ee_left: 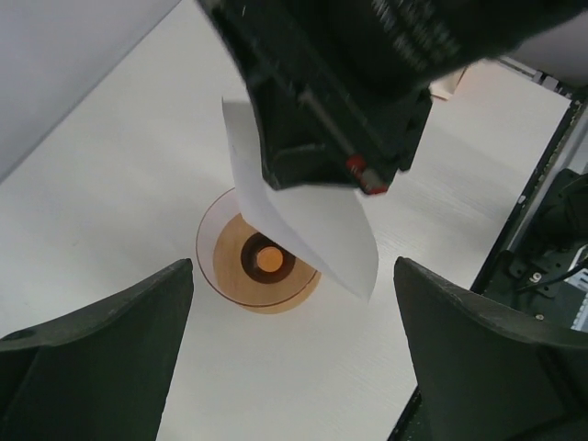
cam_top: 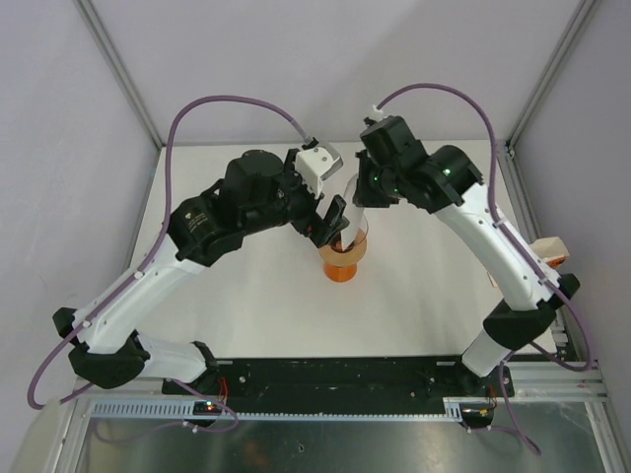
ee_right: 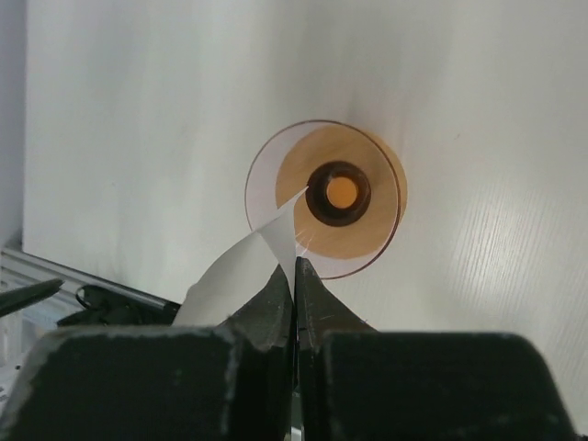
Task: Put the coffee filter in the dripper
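The translucent orange dripper (cam_top: 343, 262) stands upright on the white table, between the two arms. The white paper coffee filter (ee_left: 317, 234) hangs just above and beside the dripper's rim, with its lower tip over the rim's edge. My right gripper (ee_right: 295, 272) is shut on the filter (ee_right: 234, 271), pinching it near one corner, right above the dripper (ee_right: 372, 225). My left gripper (ee_left: 294, 367) is open, and its two dark fingers (ee_left: 101, 354) stand wide apart above the table on the near side of the dripper (ee_left: 230, 276). It holds nothing.
A white-and-orange packet (cam_top: 550, 250) lies at the table's right edge. Grey walls and metal posts enclose the table at the back and sides. A black rail (cam_top: 345, 376) runs along the near edge by the arm bases.
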Motion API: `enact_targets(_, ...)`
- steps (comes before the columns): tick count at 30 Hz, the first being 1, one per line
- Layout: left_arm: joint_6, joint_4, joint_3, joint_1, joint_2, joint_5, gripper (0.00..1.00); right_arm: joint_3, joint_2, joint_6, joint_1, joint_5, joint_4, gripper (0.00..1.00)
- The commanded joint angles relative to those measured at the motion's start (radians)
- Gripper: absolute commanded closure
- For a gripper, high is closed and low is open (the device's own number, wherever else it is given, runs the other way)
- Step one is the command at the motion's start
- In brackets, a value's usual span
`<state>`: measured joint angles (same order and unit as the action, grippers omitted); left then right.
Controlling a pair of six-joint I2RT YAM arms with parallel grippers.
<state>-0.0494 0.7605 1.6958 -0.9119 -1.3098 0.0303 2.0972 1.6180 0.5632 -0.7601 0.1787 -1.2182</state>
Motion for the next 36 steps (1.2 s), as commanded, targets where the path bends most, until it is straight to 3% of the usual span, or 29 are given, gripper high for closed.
enact_targets(1,0.082,-0.012,0.019,0.012,-0.004,-0.011,0.06,0.064,0.059,-0.012,-0.032,-0.008,-0.113,1.00)
enact_targets(5,0.080,-0.041,-0.005,0.048,-0.018,-0.047,0.11,0.065,0.086,-0.011,-0.048,-0.013,-0.110,1.00)
enact_targets(14,0.077,-0.064,-0.050,0.086,-0.076,0.024,0.39,0.059,0.103,-0.020,-0.050,-0.028,-0.090,1.00)
enact_targets(26,0.110,-0.066,-0.095,0.139,-0.111,0.109,0.58,-0.015,0.083,-0.048,-0.010,-0.088,-0.030,1.00)
enact_targets(32,0.142,-0.066,-0.120,0.187,-0.113,0.166,0.94,-0.068,0.069,-0.068,-0.001,-0.120,0.013,1.00)
enact_targets(36,0.179,-0.067,-0.135,0.211,-0.103,0.201,0.99,-0.114,0.048,-0.074,-0.001,-0.106,0.054,0.84)
